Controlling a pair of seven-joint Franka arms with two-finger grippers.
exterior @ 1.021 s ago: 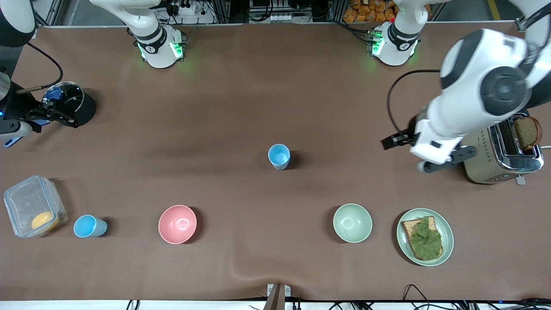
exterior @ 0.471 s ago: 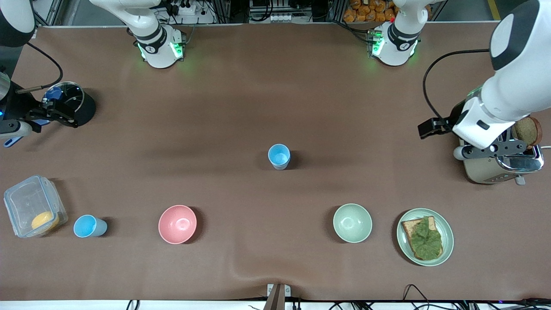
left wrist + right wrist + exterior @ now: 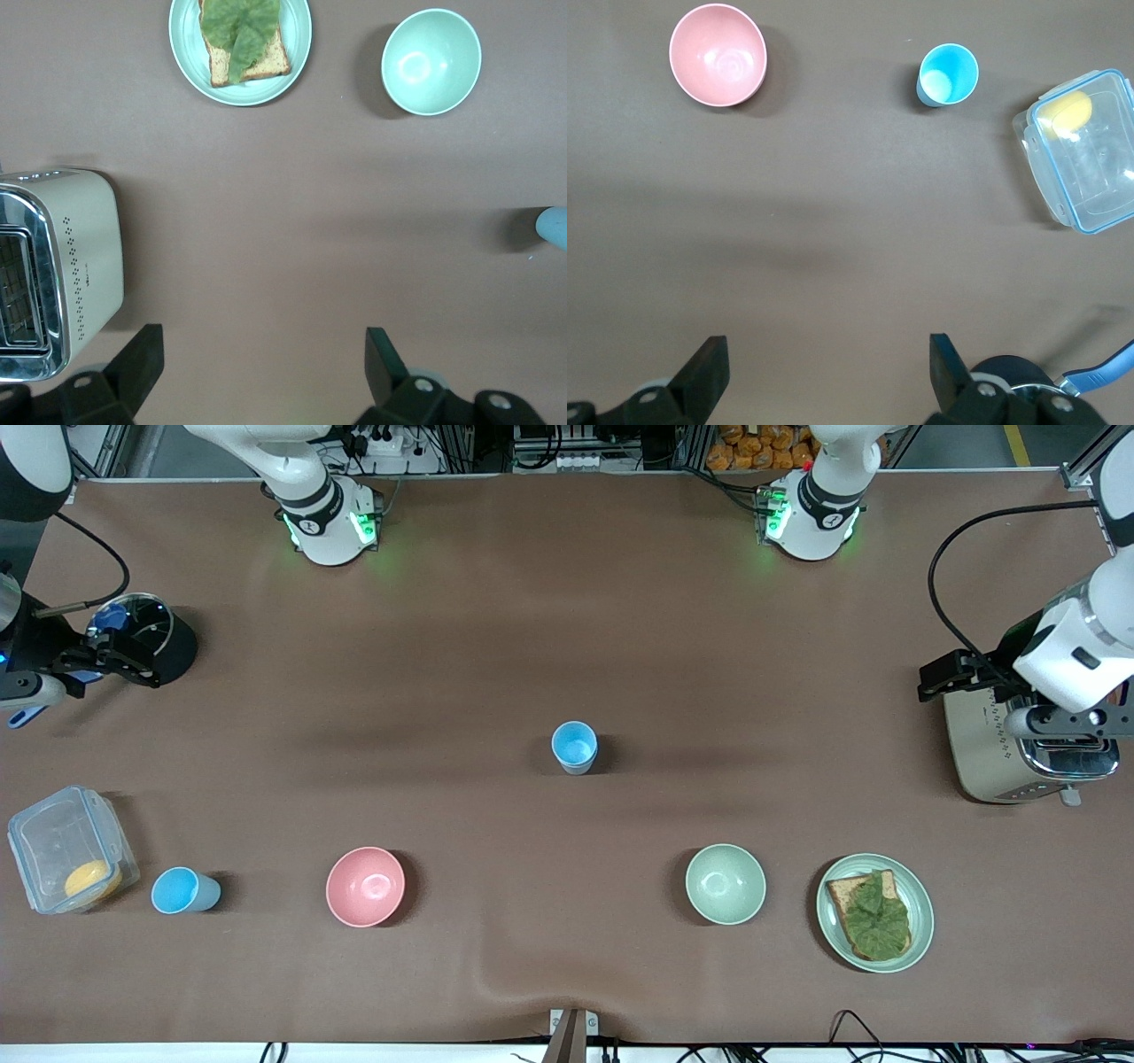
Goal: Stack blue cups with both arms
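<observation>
Two cups, both upright, unstacked: one (image 3: 184, 891) beside the box (image 3: 71, 860), one (image 3: 575, 746) mid-table. Right tool (image 3: 824, 376) spread, empty, over the black pot (image 3: 151, 640). Left tool (image 3: 262, 372) spread, empty, over the toaster (image 3: 1028, 748). Advice: descend squarely, straddle each rim.

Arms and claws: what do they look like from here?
Both arms are glossy white with black-grey joint bands; each base glows green. A black cable loops along the left arm. The left claw and right claw are matte black, each with two blunt, wedge-shaped fingers and small round pale fasteners at the finger mounts.
</observation>
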